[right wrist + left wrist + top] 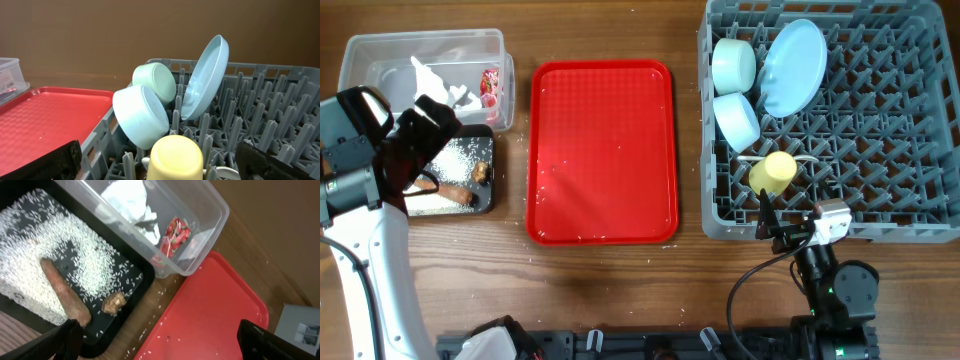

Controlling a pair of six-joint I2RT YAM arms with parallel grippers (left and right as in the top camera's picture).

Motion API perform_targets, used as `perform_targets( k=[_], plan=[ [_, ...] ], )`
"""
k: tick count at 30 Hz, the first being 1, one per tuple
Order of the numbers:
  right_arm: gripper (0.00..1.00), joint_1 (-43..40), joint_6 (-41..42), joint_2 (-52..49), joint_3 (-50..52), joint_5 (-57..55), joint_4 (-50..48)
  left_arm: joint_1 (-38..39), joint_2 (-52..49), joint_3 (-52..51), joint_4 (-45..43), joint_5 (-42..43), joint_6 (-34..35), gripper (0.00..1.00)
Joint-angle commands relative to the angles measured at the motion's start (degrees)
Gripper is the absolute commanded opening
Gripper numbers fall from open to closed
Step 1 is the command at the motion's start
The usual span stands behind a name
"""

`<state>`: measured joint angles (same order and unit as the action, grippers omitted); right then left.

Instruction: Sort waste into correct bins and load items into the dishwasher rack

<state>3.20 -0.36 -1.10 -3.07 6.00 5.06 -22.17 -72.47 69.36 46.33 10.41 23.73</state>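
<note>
A: Any writing legible?
B: Print on the red snack wrapper (175, 236) was too blurred to read.
A: The pincers?
B: The left gripper (162, 342) stood spread, empty, the wrapper ahead of it in the clear tub (212, 212). The right gripper (165, 162) stood spread, empty too, the yellow cup (175, 156) just ahead in the dishwasher rack (260, 67).

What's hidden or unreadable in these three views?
- Overhead: left arm hides the black tray's left part.
- Left wrist: top edge cuts off the clear tub; red snack wrapper print too small to read.
- Right wrist: bottom edge cuts off the yellow cup's lower part.
</note>
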Motion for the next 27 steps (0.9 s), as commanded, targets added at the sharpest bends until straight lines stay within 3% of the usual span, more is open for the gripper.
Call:
perform_targets(
  k=[1,5,10,17,27],
  plan=[
    [1.0,-0.3,-1.1,0.9,0.5,0.9,-0.3,2.4,5.0,-1.1,-1.2,-1.6,-2.8,1.0],
    [1.0,-0.3,-1.1,0.9,0.5,0.9,-0.3,13.1,12.9,-10.4,-15.6,-1.4,-16.1,1.0],
    [1.0,-0.3,-1.1,0.9,0.5,0.9,-0.3,18.9,27.6,-31.4,-37.7,-3.0,-15.3,1.0],
    [1.0,-0.3,-1.1,0.9,0.5,0.9,-0.3,18.9,47.1,-48.4,-43.8,-6.1,-15.4,1.0],
    [1.0,-0.3,-1.1,0.9,0.5,0.9,-0.3,18.0,68.5,-62.3,-45.5,-8.2,-15.6,1.0]
  ],
)
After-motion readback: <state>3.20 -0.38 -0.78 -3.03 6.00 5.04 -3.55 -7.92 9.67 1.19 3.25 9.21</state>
